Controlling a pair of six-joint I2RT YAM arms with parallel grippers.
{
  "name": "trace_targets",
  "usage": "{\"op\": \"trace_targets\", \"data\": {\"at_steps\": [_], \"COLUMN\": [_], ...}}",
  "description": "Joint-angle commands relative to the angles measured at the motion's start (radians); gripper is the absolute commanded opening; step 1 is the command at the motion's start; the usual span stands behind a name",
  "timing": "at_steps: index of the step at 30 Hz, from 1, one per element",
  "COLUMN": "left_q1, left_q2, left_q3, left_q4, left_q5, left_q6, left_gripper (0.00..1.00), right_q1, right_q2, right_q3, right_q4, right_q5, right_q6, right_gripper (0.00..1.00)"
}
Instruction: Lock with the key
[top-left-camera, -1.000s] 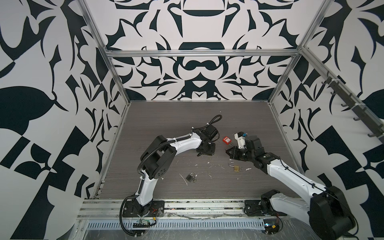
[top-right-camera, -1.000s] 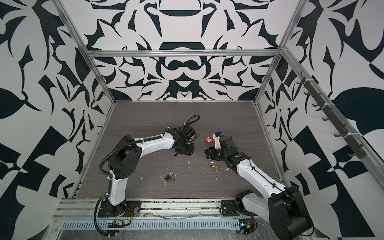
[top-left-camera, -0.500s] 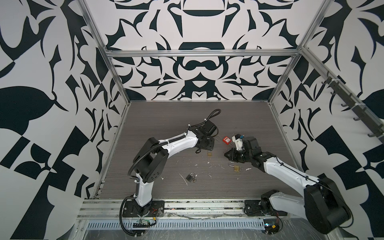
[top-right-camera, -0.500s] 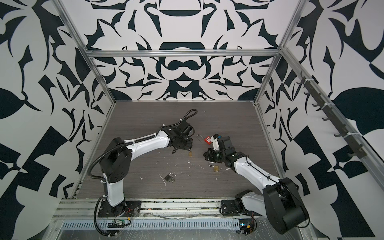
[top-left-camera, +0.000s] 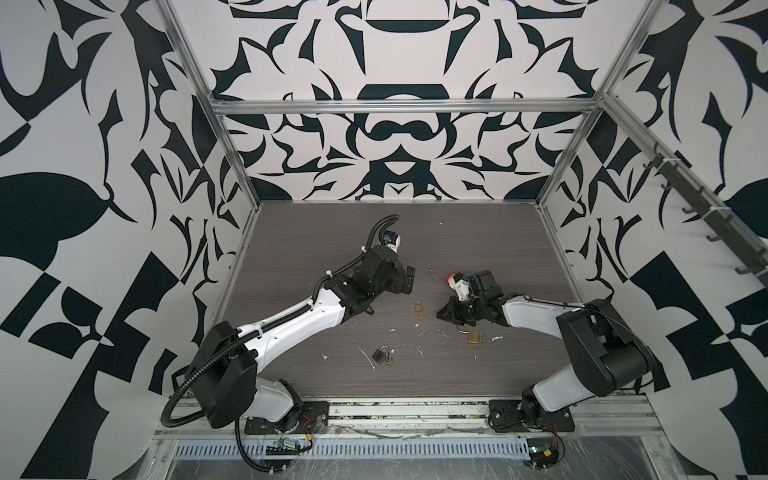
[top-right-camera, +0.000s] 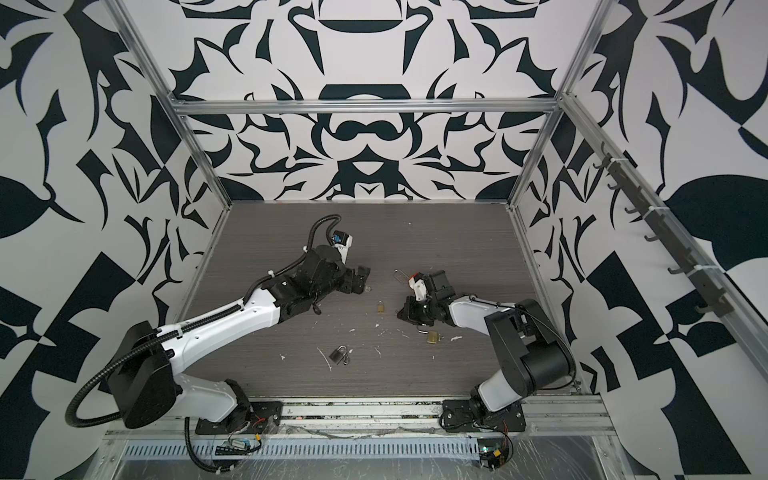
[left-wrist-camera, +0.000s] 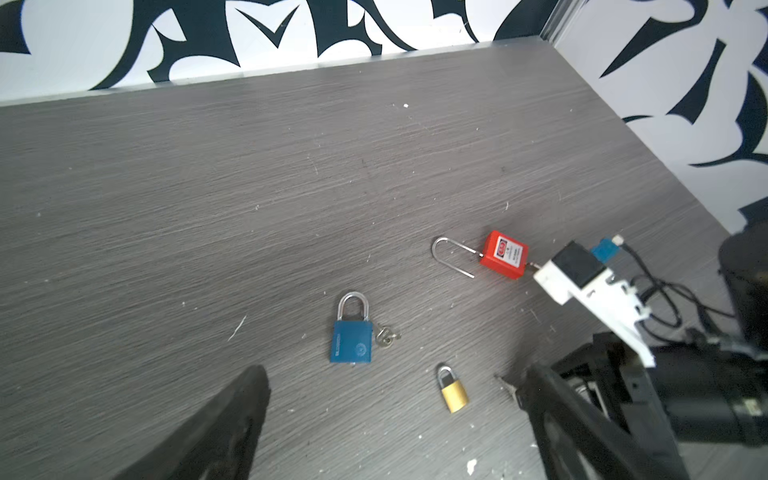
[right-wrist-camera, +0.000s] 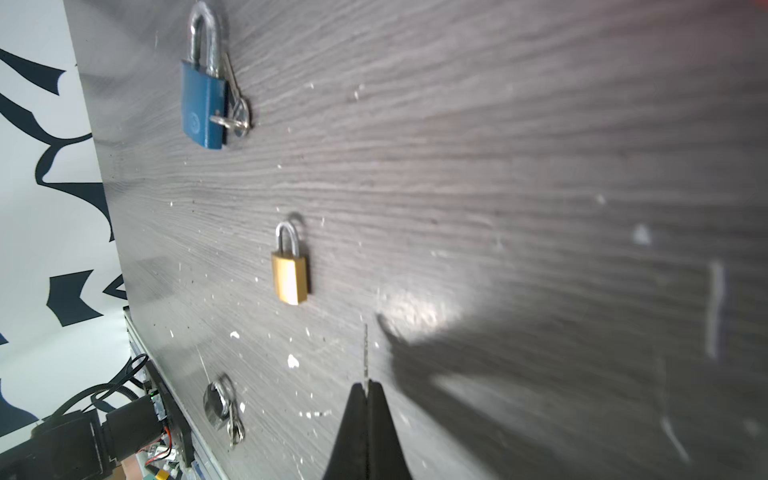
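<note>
A small brass padlock (top-left-camera: 419, 307) (top-right-camera: 380, 306) lies flat on the grey table, its shackle down in the body (right-wrist-camera: 290, 274) (left-wrist-camera: 454, 390). My left gripper (top-left-camera: 406, 280) (top-right-camera: 360, 283) hovers just behind it, open wide with nothing between its fingers (left-wrist-camera: 232, 415); its midpoint (left-wrist-camera: 392, 376) is over bare table. My right gripper (top-left-camera: 441, 314) (top-right-camera: 401, 313) is shut on a thin key (right-wrist-camera: 365, 349), whose blade sticks out past the fingertips (right-wrist-camera: 365, 384) and points at the table beside the brass padlock, a short gap away.
A blue padlock (left-wrist-camera: 352, 340) (right-wrist-camera: 204, 106) with keys lies close by. A red padlock (top-left-camera: 451, 277) (left-wrist-camera: 503, 254) with a long shackle sits behind the right gripper. A second brass padlock (top-left-camera: 473, 336) and a dark padlock (top-left-camera: 379, 354) with keys lie nearer the front.
My left gripper opened, let go of the small brass padlock and drew back from it; the padlock now lies on the table. My right gripper stayed shut on the key.
</note>
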Motion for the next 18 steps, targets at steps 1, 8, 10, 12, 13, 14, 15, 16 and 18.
{"op": "trace_targets", "data": {"at_steps": [1,8,10,12,13,14,15,16,18], "left_q1": [0.005,0.004,0.005,0.005,0.005,0.005,0.005,0.005,0.005], "left_q2": [-0.055,-0.053,-0.053,-0.058,-0.061,-0.064,-0.066,-0.071,-0.075], "left_q3": [-0.062,-0.069,-0.073,-0.08,-0.086,-0.091,-0.097,-0.102,-0.107], "left_q4": [0.184,0.177,0.179,0.191,0.199,0.205,0.212,0.218,0.22], "left_q5": [-0.003,0.021,0.027,0.032,0.037,0.037,0.038,0.042,0.044], "left_q6": [0.016,0.003,0.003,0.005,0.006,0.006,0.009,0.008,0.009], "left_gripper": [0.99,0.99,0.99,0.99,0.99,0.99,0.99,0.99,0.99], "right_q1": [0.019,0.04,0.05,0.057,0.06,0.063,0.065,0.069,0.075], "right_q2": [0.006,0.064,0.081,0.098,0.106,0.112,0.12,0.127,0.139], "right_q3": [0.049,0.096,0.115,0.129,0.137,0.141,0.145,0.149,0.154], "right_q4": [0.022,0.004,-0.003,-0.012,-0.015,-0.017,-0.017,-0.018,-0.021], "right_q5": [0.005,0.032,0.036,0.043,0.046,0.047,0.05,0.052,0.055], "right_q6": [-0.033,-0.053,-0.059,-0.065,-0.068,-0.069,-0.07,-0.072,-0.074], "right_gripper": [0.0,0.0,0.0,0.0,0.0,0.0,0.0,0.0,0.0]}}
